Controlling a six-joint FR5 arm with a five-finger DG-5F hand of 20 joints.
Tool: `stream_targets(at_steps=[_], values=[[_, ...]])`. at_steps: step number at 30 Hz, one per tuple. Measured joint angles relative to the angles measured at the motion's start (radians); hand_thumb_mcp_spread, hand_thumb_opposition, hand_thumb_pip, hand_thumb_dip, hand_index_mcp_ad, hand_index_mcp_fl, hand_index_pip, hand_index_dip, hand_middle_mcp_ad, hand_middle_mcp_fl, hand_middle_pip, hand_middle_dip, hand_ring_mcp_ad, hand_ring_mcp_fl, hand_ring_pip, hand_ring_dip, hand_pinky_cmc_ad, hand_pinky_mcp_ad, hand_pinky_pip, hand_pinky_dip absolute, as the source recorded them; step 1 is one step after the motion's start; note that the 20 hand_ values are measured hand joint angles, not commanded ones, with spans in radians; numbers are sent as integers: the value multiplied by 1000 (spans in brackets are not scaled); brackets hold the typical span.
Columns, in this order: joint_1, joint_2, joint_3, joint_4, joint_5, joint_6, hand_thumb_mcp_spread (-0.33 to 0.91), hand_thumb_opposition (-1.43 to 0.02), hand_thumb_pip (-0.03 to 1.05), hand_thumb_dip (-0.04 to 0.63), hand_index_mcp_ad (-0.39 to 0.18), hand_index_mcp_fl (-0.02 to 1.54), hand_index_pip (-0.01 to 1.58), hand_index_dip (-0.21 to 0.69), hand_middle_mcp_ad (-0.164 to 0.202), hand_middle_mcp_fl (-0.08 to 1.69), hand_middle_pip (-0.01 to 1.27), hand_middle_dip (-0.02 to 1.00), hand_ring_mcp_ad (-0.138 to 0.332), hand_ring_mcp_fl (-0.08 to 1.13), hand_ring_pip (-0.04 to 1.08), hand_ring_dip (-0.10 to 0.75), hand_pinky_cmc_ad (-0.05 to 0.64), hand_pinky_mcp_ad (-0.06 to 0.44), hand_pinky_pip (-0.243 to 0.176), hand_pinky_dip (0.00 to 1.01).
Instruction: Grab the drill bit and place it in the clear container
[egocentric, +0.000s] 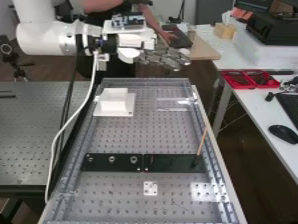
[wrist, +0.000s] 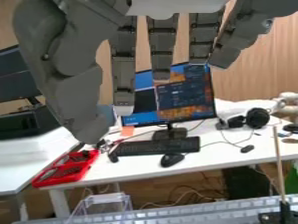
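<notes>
The hand (egocentric: 163, 58) is above the far end of the perforated bench, its fingers straight and apart. In the wrist view the hand (wrist: 161, 50) has its fingers extended, with nothing between them and the thumb. The clear container (egocentric: 173, 104) stands at the bench's far right, below the hand; the wrist view also has the clear container (wrist: 103, 206) on the near side of the bench edge of holes. Small round metal pieces (egocentric: 112, 159) sit in a black plate (egocentric: 100, 165) across the middle of the bench. I cannot tell which piece is the drill bit.
A white block (egocentric: 115, 100) on a white base is at the far left. A thin wooden stick (egocentric: 201, 142) stands tilted in the right black plate (egocentric: 166, 163). Nearer lies a small white plate (egocentric: 150, 188). Red trays (egocentric: 238, 80) rest on the side table.
</notes>
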Motion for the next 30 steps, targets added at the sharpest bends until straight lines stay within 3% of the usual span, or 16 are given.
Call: stream_targets(at_steps=[30], values=[[4,66,-33,19,93,-26,408,-822,602,283,-98,342,579,218,75,183,120,206,187,14,98,37,298,148,-89,339]])
